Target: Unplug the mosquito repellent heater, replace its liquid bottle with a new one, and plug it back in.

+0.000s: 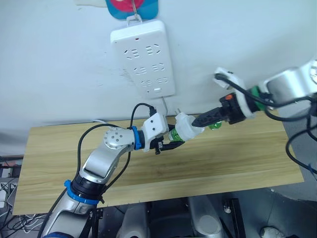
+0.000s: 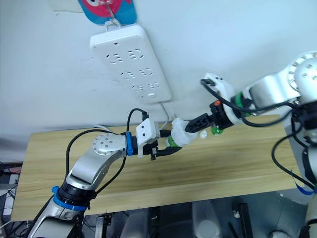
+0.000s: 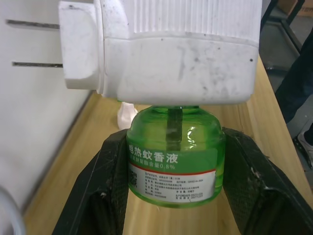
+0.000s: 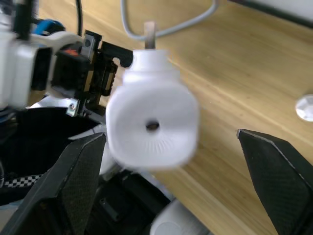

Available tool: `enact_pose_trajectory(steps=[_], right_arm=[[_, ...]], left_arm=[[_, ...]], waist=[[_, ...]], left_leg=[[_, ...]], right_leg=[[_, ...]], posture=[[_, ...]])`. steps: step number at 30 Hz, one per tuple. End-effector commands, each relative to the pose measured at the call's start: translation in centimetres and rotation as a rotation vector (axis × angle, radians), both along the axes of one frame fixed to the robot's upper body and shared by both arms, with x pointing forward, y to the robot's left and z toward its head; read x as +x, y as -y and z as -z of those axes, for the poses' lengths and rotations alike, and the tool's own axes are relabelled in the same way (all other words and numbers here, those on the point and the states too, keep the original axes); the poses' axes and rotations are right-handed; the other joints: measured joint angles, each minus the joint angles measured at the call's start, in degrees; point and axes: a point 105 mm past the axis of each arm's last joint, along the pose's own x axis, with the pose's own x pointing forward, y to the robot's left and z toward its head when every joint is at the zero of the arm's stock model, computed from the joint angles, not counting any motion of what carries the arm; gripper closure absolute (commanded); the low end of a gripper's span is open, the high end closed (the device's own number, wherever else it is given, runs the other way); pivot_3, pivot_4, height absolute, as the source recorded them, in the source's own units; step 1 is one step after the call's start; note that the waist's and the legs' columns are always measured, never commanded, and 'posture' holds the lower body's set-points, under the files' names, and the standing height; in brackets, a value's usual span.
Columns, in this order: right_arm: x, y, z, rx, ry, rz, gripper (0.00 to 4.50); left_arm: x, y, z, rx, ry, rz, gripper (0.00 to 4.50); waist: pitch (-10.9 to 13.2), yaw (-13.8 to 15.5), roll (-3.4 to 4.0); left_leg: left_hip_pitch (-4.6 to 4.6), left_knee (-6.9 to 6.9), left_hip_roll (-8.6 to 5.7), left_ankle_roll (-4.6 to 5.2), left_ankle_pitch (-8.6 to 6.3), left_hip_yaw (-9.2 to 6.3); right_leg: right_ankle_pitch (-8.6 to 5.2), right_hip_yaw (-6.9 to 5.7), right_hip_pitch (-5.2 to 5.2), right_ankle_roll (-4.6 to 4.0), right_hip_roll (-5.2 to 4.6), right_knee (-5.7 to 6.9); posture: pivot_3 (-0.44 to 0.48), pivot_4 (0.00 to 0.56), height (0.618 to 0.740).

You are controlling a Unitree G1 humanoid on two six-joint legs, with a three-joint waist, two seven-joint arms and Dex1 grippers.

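Observation:
The mosquito repellent heater (image 1: 187,128) is unplugged and hangs in the air above the wooden table (image 1: 74,163), below the power strip. Its plug pins stick out bare in the right wrist view. A green liquid bottle (image 3: 171,161) with a printed label is screwed into its underside. My left gripper (image 3: 176,142) is shut on that bottle, one black finger on each side. My right gripper (image 4: 170,137) is open, its fingers spread wide to either side of the heater's domed face (image 4: 152,125) without touching it.
A long white power strip (image 1: 143,57) hangs on the wall above the table, its cable running down behind the heater. A second green bottle (image 1: 214,126) stands on the table behind my right gripper. A small white cap (image 4: 305,107) lies nearby.

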Motion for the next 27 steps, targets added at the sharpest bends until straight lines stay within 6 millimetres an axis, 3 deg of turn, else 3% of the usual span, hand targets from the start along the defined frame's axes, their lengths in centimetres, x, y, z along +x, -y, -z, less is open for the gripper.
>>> enact_pose_trajectory(steps=[1,5,11,21,27], right_arm=[[-2.3,-0.3,-1.7,0.123,0.065,-0.104,0.02],[-2.8,0.1,-2.1,0.217,0.123,-0.088,0.02],[-3.0,0.2,-3.1,0.386,0.374,0.032,0.02],[-5.6,-0.4,-1.2,0.467,0.47,0.116,0.02],[-5.0,-0.9,-0.3,0.445,0.509,0.188,0.02]], left_arm=[[-0.5,-0.1,-1.5,-0.048,0.049,0.012,2.26],[-0.6,-0.4,-2.0,-0.086,0.047,0.003,2.26],[-1.1,-0.9,-3.0,-0.18,0.047,-0.007,2.26],[-2.0,-0.7,-3.9,-0.303,0.031,-0.021,2.26],[-2.1,-0.2,-4.4,-0.354,0.022,-0.024,2.26]], waist=[[0.0,-0.1,0.02],[0.0,-0.1,0.07],[-0.3,-0.1,0.14],[-1.1,-0.1,0.31],[-1.1,-0.2,0.31]], left_leg=[[0.01,0.01,0.0,0.0,0.0,0.02],[0.02,0.06,0.0,0.01,0.0,0.03],[0.0,0.04,0.0,0.01,-0.01,0.02],[0.06,0.08,-0.01,0.02,-0.01,0.02],[0.11,0.08,-0.01,0.02,-0.01,0.05]], right_leg=[[0.0,0.02,0.0,0.0,0.0,-0.01],[0.0,0.03,-0.01,0.0,0.0,-0.01],[0.0,-0.02,0.01,0.01,0.0,0.05],[0.01,-0.01,0.06,0.02,0.04,-0.03],[0.01,0.04,0.09,0.02,0.23,-0.03]], posture=[[-0.327,0.303,0.74],[-0.333,0.298,0.74],[-0.334,0.297,0.74],[-0.344,0.319,0.74],[-0.347,0.325,0.74]])
